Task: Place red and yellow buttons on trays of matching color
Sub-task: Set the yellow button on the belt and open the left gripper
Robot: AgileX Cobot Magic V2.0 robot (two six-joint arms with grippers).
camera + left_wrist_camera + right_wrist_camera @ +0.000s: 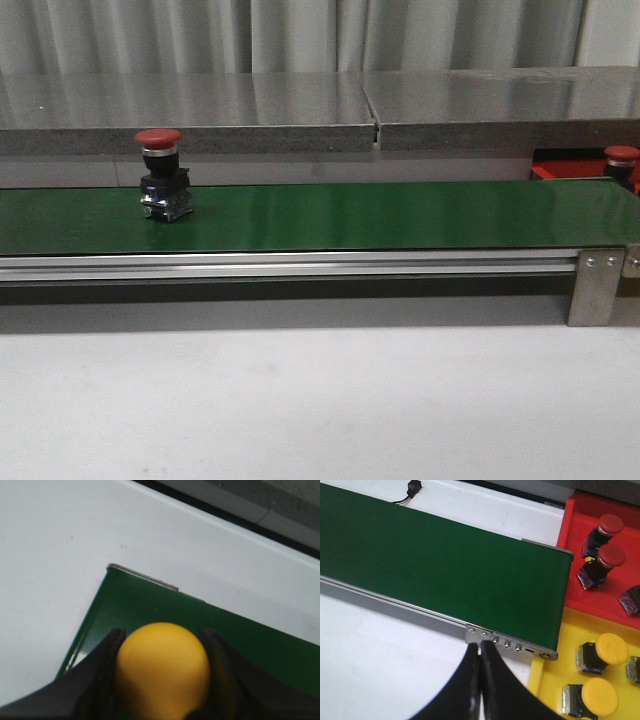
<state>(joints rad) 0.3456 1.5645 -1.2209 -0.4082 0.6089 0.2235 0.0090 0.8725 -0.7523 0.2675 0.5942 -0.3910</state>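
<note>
A red button (160, 175) stands upright on the green belt (380, 215), toward its left end. In the left wrist view my left gripper (162, 631) is shut on a yellow button (162, 672), its domed cap pinched between both black fingers above the belt's end (150, 605). My right gripper (479, 650) is shut with nothing in it, hovering by the belt's front rail. Beyond the belt's right end lie a red tray (570, 525) holding red buttons (611, 556) and a yellow tray (555, 680) holding yellow buttons (612, 647). Neither gripper shows in the front view.
The belt's aluminium rail and end bracket (596, 285) run along its front edge. A grey stone ledge (250, 105) stands behind the belt. White tabletop (300, 400) spreads in front. A small black connector with a cable (413, 489) lies behind the belt.
</note>
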